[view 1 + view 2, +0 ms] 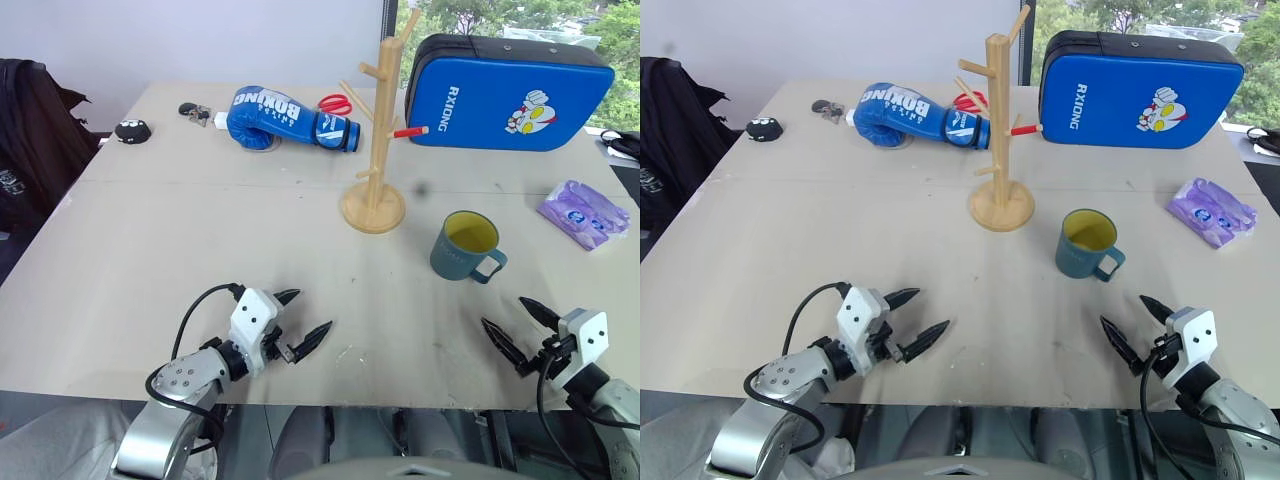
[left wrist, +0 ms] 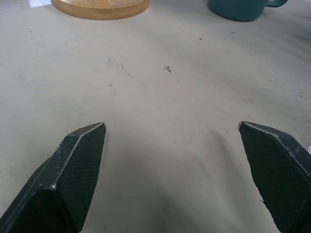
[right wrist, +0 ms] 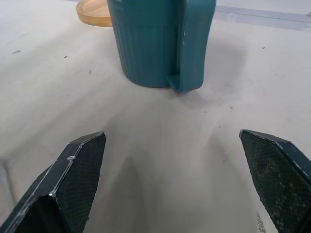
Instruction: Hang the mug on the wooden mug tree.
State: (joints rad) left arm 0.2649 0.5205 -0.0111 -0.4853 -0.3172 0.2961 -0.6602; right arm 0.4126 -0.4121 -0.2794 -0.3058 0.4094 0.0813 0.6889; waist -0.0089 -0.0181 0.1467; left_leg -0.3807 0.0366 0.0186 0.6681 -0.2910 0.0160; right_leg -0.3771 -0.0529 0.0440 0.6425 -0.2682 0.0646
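Right wrist view looks along the right gripper (image 3: 172,170), its two black fingers (image 3: 73,179) spread wide over bare table (image 1: 150,240) with nothing between them. Straight ahead stands the mug (image 3: 155,39), upright, its handle turned toward this gripper; a gap of table lies between fingertips and mug. From the head camera the right gripper (image 1: 518,335) sits at the near right edge of the table, and the mug (image 1: 464,247) stands just beyond it, yellow inside showing.

At the near left edge the left gripper (image 1: 300,325) also has its fingers spread, empty, low over the table and pointing toward the middle. Its wrist view shows the tree's round base (image 2: 99,7) and the mug's bottom (image 2: 238,8) well ahead.

Left of the mug and a little farther back stands the mug tree (image 1: 375,130), apart from it, with a red-tipped peg (image 1: 410,131) pointing right. All its pegs are bare.

Behind it lie a blue boxing glove (image 1: 285,118), red scissors (image 1: 336,103) and a blue pad (image 1: 505,92). A purple packet (image 1: 585,213) lies at the far right.
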